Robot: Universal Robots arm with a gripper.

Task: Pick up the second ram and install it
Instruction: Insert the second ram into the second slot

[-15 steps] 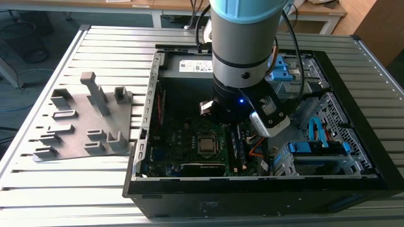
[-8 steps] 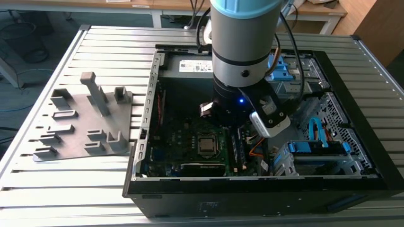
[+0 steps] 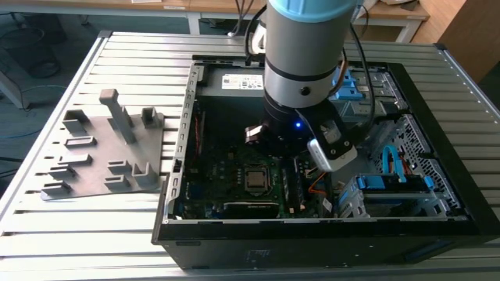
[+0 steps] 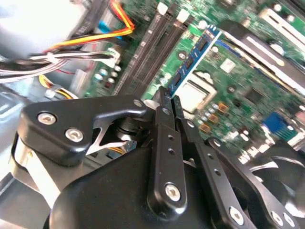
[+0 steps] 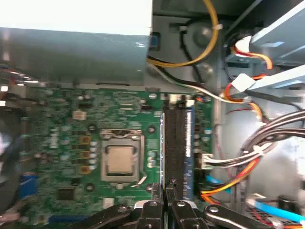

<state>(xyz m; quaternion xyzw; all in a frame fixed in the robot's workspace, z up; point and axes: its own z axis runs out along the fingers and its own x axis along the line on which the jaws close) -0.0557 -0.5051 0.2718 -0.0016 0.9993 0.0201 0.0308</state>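
The gripper point(image 4: 167, 98) is seen with its jaws brought together on the near end of the second ram point(image 4: 190, 59), held on edge. Just beyond the jaws, the stick is shown over the dark memory slots point(image 5: 174, 143). Beside these the processor socket point(image 5: 120, 160) is mounted on the green motherboard point(image 5: 62, 143).

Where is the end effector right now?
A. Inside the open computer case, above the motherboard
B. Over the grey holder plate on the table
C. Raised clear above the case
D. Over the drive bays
A: the end effector hangs over the motherboard, gripping the second ram.
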